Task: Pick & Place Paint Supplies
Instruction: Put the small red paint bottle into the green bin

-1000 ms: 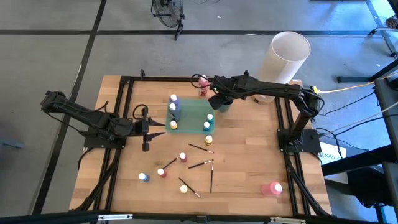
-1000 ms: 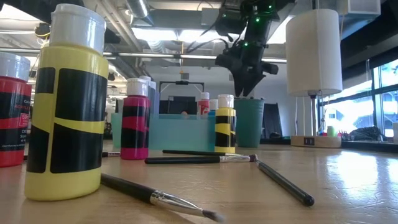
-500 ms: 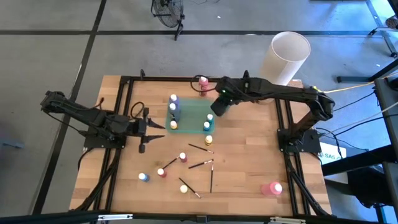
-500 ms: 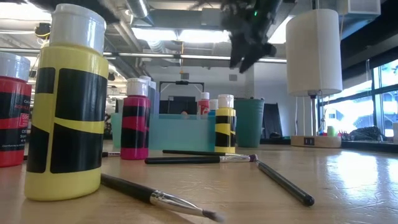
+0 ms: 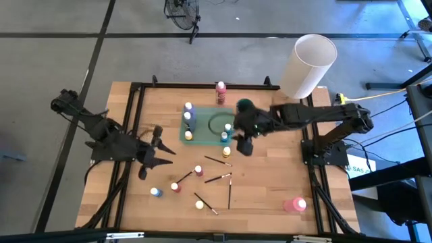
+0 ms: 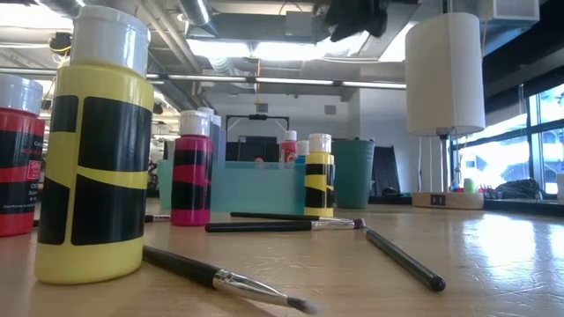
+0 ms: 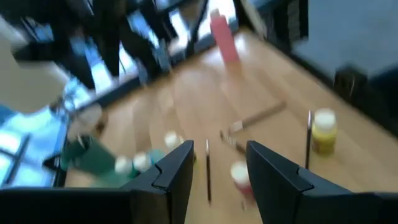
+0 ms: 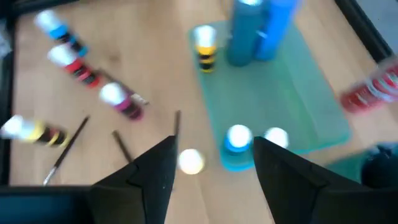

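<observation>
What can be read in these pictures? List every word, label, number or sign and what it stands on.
No text can be quoted in full.
Red bottle, low view: small white print on its label, too small to read.
Yellow bottle, low view: black bands only, no words visible.
White tag off the table's right side, high view: dark lettering, too small to read.
Both wrist views: too blurred to show any text.

Small white-capped paint bottles (image 5: 188, 116) stand upright along both short sides of a teal tray (image 5: 204, 135), and a red bottle (image 5: 221, 92) stands just behind it. More bottles (image 5: 175, 187) stand scattered on the wood nearer the front, with thin dark brushes (image 5: 218, 178) lying flat among them and a pink bottle (image 5: 295, 204) well apart at the right.
</observation>
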